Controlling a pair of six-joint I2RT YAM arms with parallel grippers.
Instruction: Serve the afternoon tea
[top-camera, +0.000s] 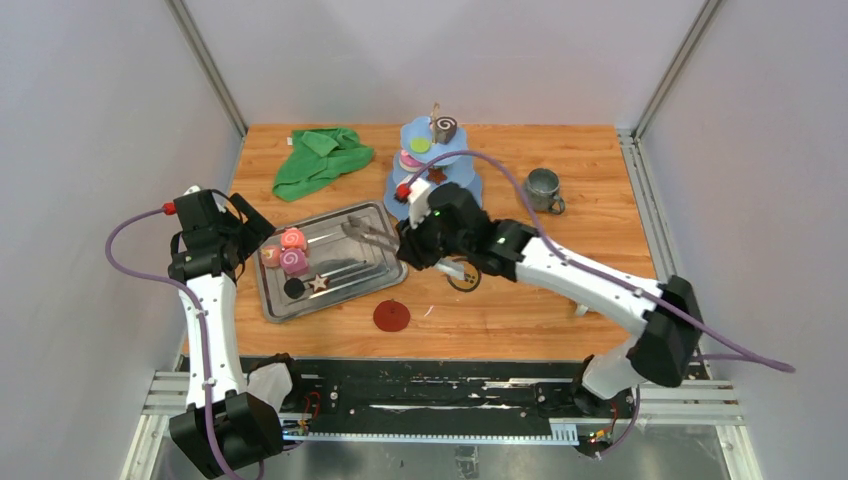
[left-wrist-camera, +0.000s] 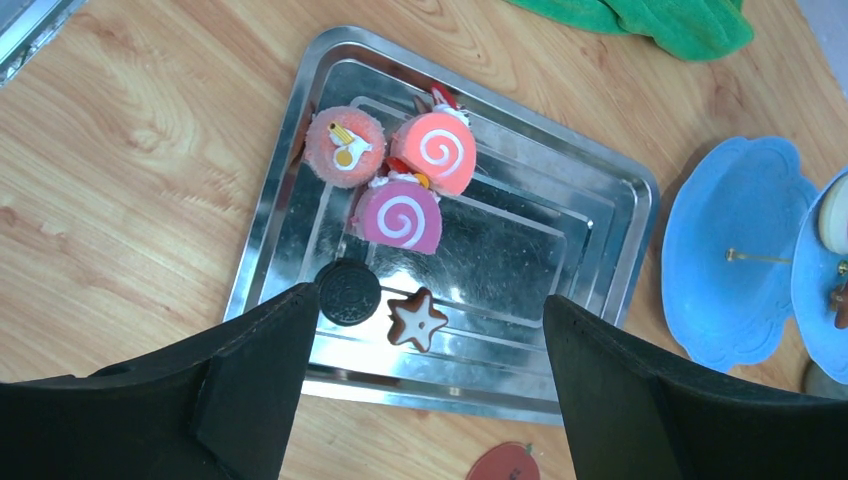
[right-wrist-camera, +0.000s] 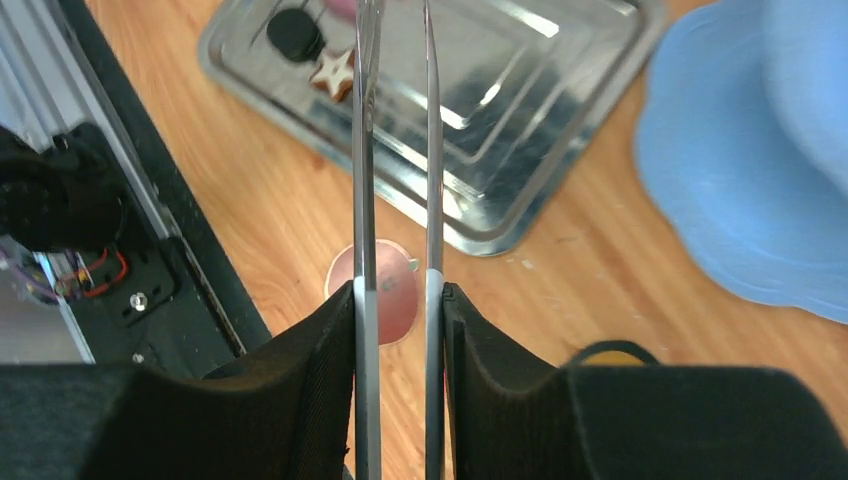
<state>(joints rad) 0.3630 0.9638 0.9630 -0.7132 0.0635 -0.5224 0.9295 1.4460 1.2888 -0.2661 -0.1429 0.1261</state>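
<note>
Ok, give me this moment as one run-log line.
left gripper: open above tray | right gripper: shut on tongs | sweets: five in tray | mug: on table

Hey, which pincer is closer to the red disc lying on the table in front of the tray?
Right. The right pincer, shut on tongs, hangs right over the red disc; the left pincer, open, is away over the steel tray's left end.

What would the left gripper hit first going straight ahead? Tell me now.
Probably the star, lying on the tray beside the black disc, midway between the fingers of the open left gripper. Depth is unclear; it may touch bare tray instead.
</note>
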